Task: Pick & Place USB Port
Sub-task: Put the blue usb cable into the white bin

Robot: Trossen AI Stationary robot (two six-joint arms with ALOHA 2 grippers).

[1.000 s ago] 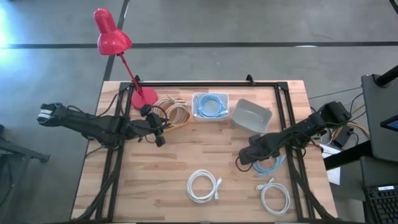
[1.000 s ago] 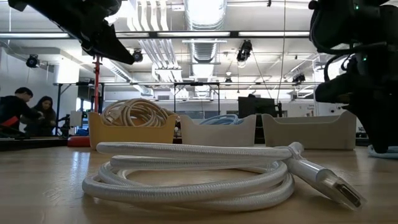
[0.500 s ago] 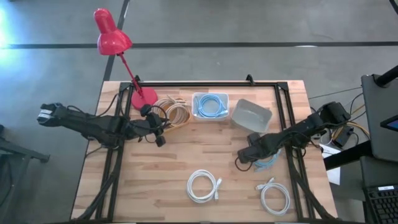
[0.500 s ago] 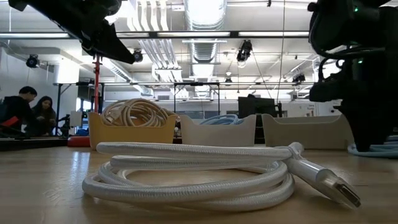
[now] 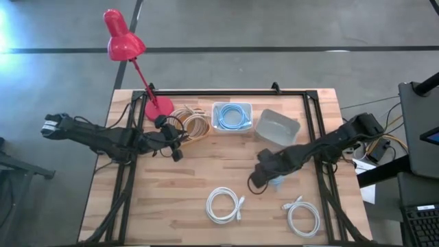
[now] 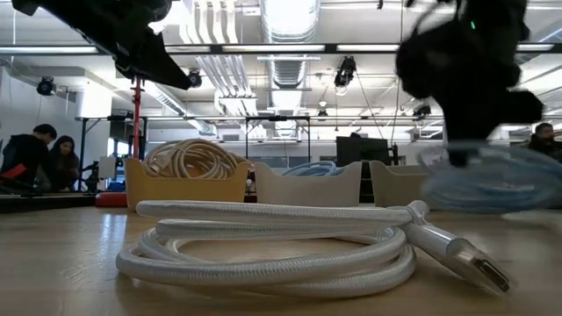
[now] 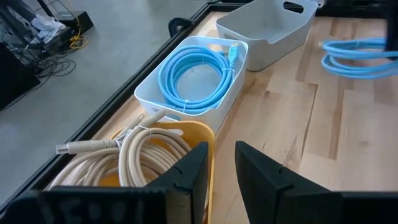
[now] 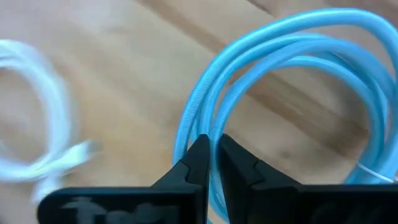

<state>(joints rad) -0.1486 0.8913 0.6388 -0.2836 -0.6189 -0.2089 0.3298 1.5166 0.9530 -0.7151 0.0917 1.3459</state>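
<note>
We see beige cables (image 5: 190,122) and one blue coil (image 5: 232,116) already binned, our left gripper (image 5: 176,152) idling slightly apart, two white coils (image 5: 224,204) waiting, and our right gripper (image 8: 213,163) clamped on the blue cable (image 8: 292,99), lifted mid-table.

No readable txt, labels, brands or nos. anywhere on the table, bins, cables or arms.

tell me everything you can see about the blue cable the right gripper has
The blue cable is a light blue, braided, woven-looking cord wound into a loose coil of several loops. The right gripper is shut on a couple of its strands, and in the low view the coil hangs clear of the wooden table, level with the bins. Its plug ends are not clearly visible.
</note>
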